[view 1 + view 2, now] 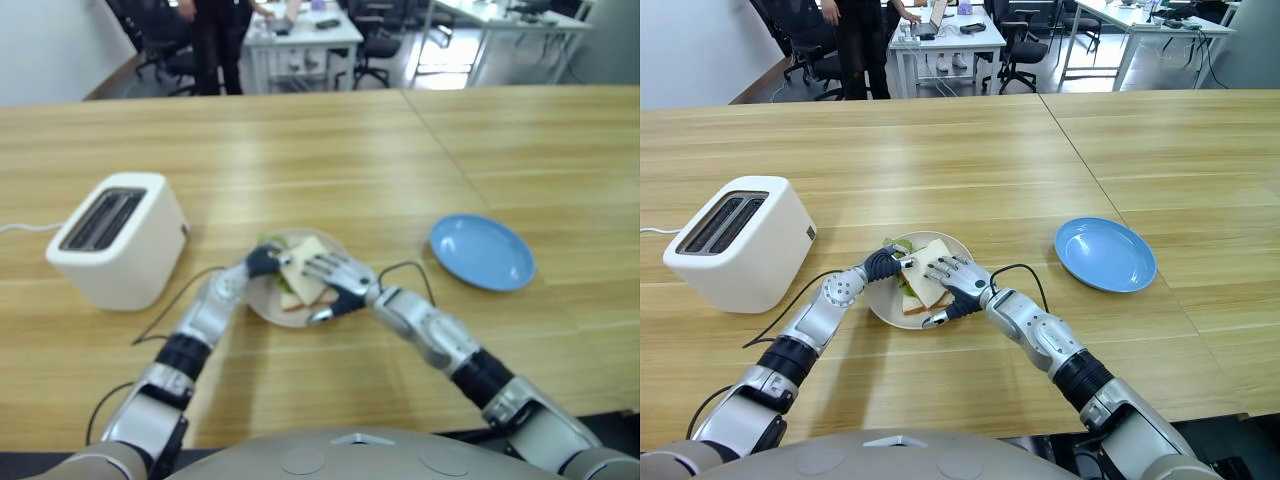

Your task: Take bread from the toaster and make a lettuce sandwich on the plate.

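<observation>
Looking down, we see our right hand [956,284] with fingers spread flat atop the bread slice [924,272], which lies over lettuce [896,246] on the white plate [878,298]. Our left hand [883,263] pinches the slice's left corner with curled fingers. The toaster [735,240] stands farther left on the table [940,170].

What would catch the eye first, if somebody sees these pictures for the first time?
Both hands meeting over the sandwich on the white plate, in the middle of the table: the right hand lies on the top bread slice, the left hand at its left edge, lettuce beneath. Then the white toaster at the left and the blue plate at the right.
</observation>
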